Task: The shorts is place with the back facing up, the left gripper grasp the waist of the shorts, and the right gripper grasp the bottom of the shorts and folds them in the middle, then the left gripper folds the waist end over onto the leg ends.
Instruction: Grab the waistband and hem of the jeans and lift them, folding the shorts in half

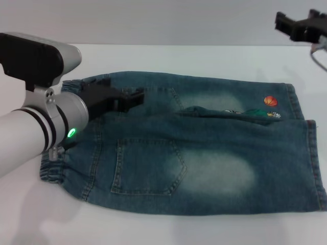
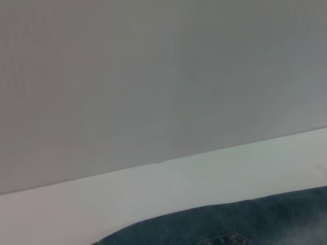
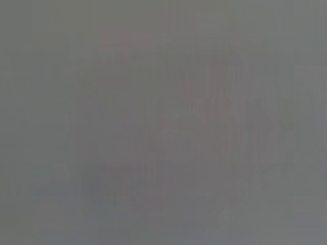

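The blue denim shorts (image 1: 204, 153) lie flat on the white table (image 1: 168, 56), with a back pocket (image 1: 148, 168) facing up. The elastic waist (image 1: 53, 168) is at the left and the leg ends (image 1: 314, 158) at the right. The near leg's edge lies slightly over the far leg. A basketball patch (image 1: 271, 101) shows on the far leg. My left gripper (image 1: 127, 98) is low over the far waist part of the shorts. My right gripper (image 1: 301, 25) hangs raised at the far right, open and holding nothing. A strip of the shorts (image 2: 240, 224) shows in the left wrist view.
Bare white table (image 2: 153, 189) surrounds the shorts on every side, and a grey wall (image 2: 153, 76) stands behind it. The right wrist view shows only plain grey.
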